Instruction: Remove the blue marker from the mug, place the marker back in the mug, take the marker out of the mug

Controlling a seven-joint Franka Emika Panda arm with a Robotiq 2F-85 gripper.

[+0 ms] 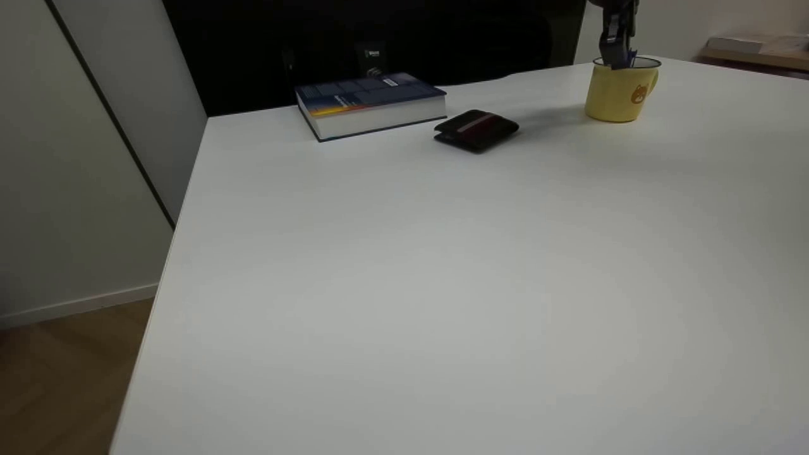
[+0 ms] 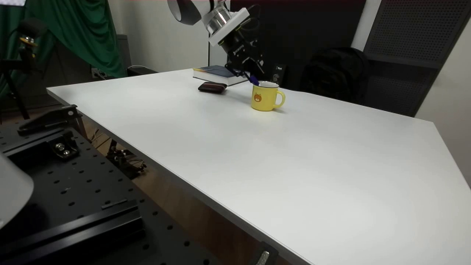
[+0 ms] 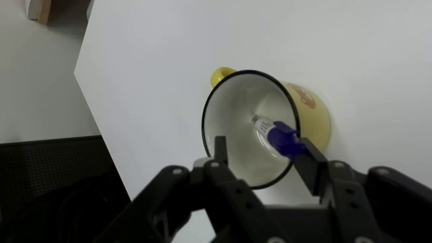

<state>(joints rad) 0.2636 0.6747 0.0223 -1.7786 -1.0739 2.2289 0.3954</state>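
Because slim white blue-capped marker [image 3: 276, 135] leans inside yellow cylindrical mug [image 3: 314, 121], cap rises over dark rim, probably convenient for grasping; black two-finger gripper [image 3: 261, 148] has jaws apart, nothing held, one finger [image 3: 312, 165] close by cap.

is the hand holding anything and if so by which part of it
Nothing is held: the hand is open, with the blue marker leaning in the mug, its cap end against or close by just one finger.
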